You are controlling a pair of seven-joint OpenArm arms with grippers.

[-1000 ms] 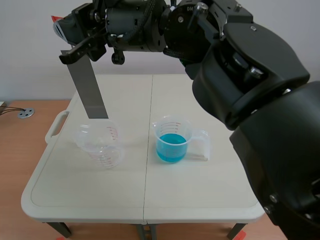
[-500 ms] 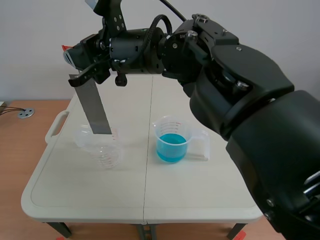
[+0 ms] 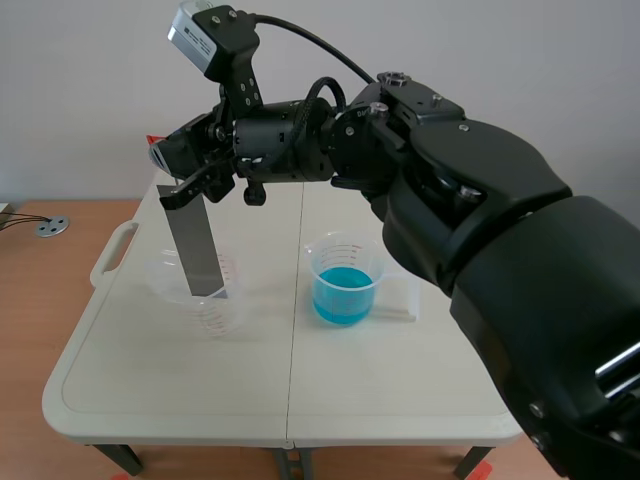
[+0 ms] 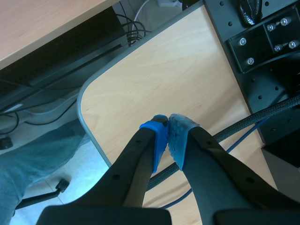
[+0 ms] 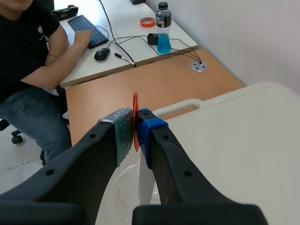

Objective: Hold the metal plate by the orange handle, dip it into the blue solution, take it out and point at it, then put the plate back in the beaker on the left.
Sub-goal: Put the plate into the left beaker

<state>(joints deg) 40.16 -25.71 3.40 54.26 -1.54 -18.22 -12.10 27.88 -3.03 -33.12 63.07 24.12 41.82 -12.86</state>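
Your right gripper clamps the metal plate in the left beaker; the white table ends at six o'clock; your left gripper is pinched, empty.

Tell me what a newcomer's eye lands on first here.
The huge black right arm stretched across the white table, its pincer shut on the thin orange handle of a long grey metal plate. The plate's lower end stands in the clear plastic beaker at left; beside it, a clear beaker of bright blue solution stands out.
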